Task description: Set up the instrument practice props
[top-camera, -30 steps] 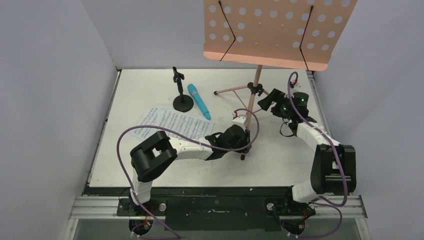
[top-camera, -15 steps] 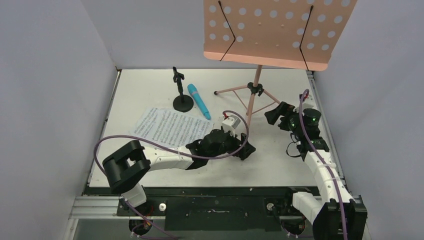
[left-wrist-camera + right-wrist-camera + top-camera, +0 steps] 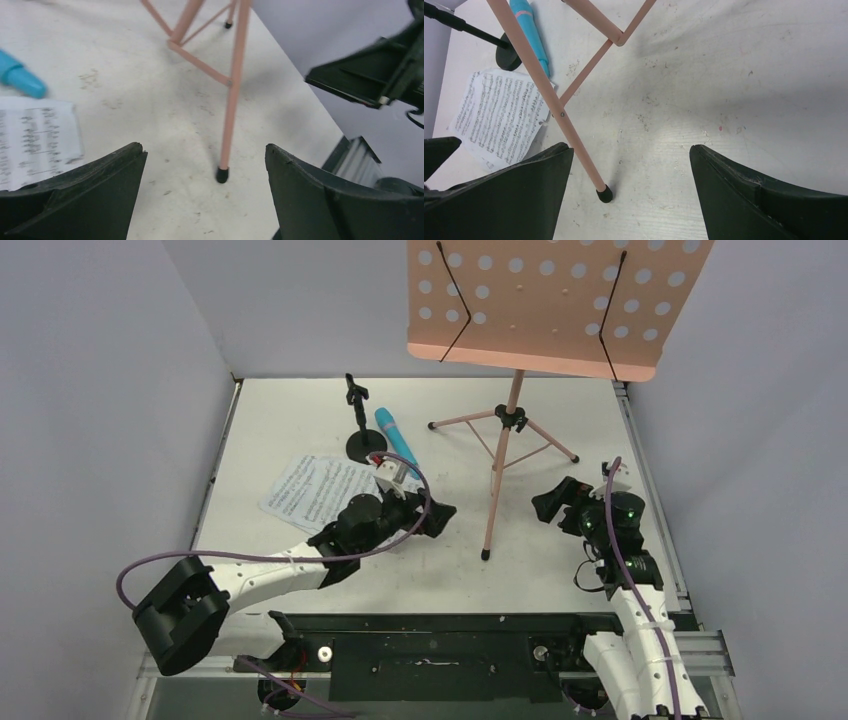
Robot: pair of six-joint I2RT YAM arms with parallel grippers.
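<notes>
The pink perforated music stand [image 3: 555,302] stands upright on its tripod legs [image 3: 492,495] at the table's right of centre, free of both grippers. The white sheet-music pages [image 3: 310,490] lie flat at the left. The bright blue microphone [image 3: 397,442] lies beside the small black round-based mic stand [image 3: 364,443] at the back. My left gripper [image 3: 440,516] is open and empty, left of the stand's front leg [image 3: 231,95], over the pages' right edge [image 3: 37,142]. My right gripper [image 3: 548,502] is open and empty, right of that leg [image 3: 555,102].
Grey walls close in the table [image 3: 560,540] on the left, back and right. The stand's desk overhangs the back of the table. A black rail [image 3: 430,635] runs along the near edge by the arm bases.
Both grippers have let go of the music stand and drawn back: the left gripper moved left toward the pages, the right gripper moved near and right. The stand stays upright.
</notes>
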